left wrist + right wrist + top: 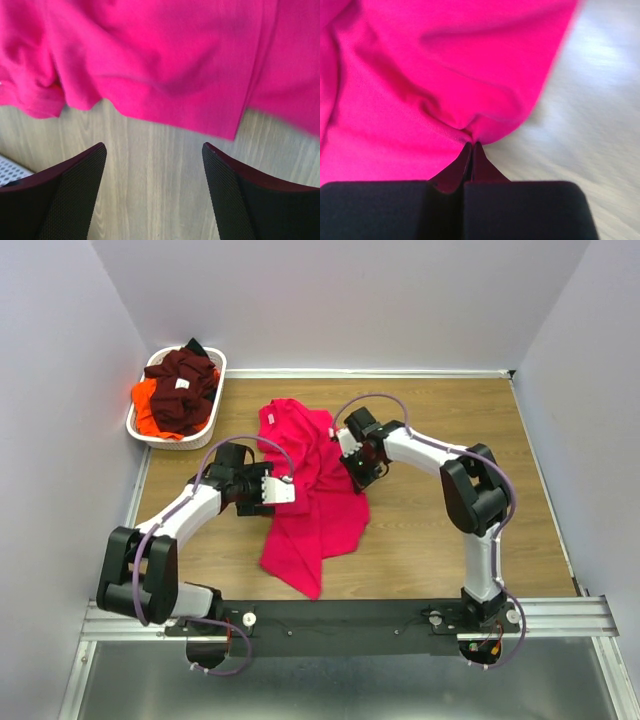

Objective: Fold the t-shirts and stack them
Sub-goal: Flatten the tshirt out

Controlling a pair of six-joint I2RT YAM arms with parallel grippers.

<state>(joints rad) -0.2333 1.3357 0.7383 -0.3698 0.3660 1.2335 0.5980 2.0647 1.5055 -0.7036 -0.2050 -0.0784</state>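
Observation:
A bright pinkish-red t-shirt (312, 490) lies crumpled and stretched lengthwise on the wooden table. My right gripper (357, 473) is at its right edge. In the right wrist view that gripper (471, 144) is shut on a puckered fold of the t-shirt (445, 75). My left gripper (290, 490) is at the shirt's left edge. In the left wrist view it (154, 146) stands open over bare wood, just short of the shirt's hem (165, 65), with nothing between its fingers (75, 190).
A white oval basket (170, 441) stands at the back left corner, holding a dark maroon tee (185, 390) and an orange one (147, 405). Walls close in the table on the left, back and right. Bare wood (450, 410) shows to the shirt's right.

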